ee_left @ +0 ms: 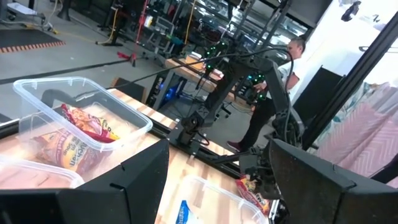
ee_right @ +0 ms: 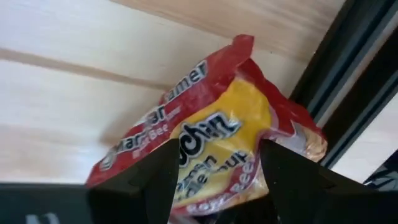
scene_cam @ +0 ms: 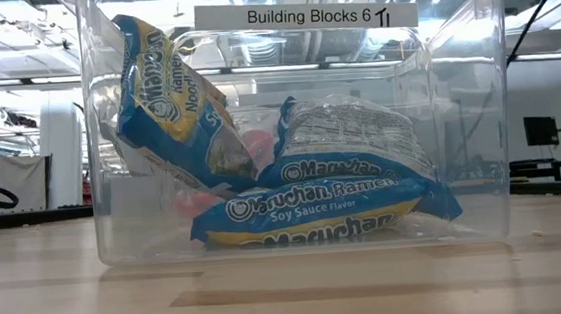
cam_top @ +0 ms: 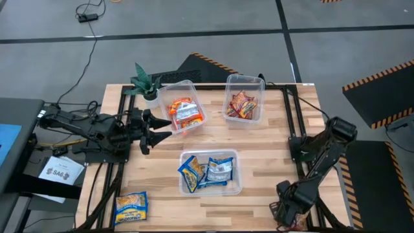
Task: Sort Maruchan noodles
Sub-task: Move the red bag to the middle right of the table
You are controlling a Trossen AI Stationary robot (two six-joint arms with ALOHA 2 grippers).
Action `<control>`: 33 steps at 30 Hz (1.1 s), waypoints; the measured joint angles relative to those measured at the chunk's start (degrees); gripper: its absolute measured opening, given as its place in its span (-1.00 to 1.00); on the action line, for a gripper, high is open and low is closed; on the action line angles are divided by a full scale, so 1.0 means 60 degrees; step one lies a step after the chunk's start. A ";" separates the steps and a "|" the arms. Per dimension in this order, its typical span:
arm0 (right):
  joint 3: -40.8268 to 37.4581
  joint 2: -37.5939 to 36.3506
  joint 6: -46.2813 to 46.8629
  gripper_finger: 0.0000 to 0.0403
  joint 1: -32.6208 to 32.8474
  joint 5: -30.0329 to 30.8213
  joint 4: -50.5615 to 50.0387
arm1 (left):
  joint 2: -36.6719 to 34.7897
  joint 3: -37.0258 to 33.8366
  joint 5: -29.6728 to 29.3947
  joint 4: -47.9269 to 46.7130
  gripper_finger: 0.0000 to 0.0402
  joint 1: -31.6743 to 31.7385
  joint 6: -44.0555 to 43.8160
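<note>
A red Maruchan packet point(ee_right: 217, 118) lies on the wood at the table's near right corner, beside the black frame rail. My right gripper point(ee_right: 217, 149) points down over it, open, one finger on either side point(cam_top: 286, 208). My left gripper point(cam_top: 158, 128) hangs open and level at the left, holding nothing, its fingers point(ee_left: 143, 177) pointing toward the table's right. A blue-and-yellow packet point(cam_top: 131, 208) lies flat at the near left. Blue packets point(scene_cam: 314, 199) lie in the near middle tub point(cam_top: 237, 173). My right gripper straddles the red packet's yellow middle point(ee_right: 214, 134) from above, pointing steeply down. Whether the fingers touch it, I cannot tell. The packet lies on the table.
A tub of orange packets point(cam_top: 184, 111) and a tub of red packets point(cam_top: 244, 103) stand at the far side. A small potted plant point(cam_top: 145, 83) stands at the far left. A black frame rail point(ee_right: 348, 93) runs beside the red packet. A person point(ee_left: 277, 93) stands beyond the table.
</note>
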 joint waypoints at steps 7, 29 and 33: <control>-0.0012 0.0688 0.0062 0.21 0.0001 0.0014 -0.0123 | 0.0000 0.0000 0.0000 0.0026 0.31 0.0000 -0.0032; -0.0023 -0.0492 -0.2933 -0.97 -0.0984 0.1592 -0.0760 | 0.0000 -0.0003 -0.0008 0.0039 0.31 0.0000 0.0001; -0.0020 -0.1479 -0.4682 -0.97 -0.1832 0.1508 -0.1269 | 0.0000 -0.0004 -0.0011 0.0036 0.31 0.0000 0.0001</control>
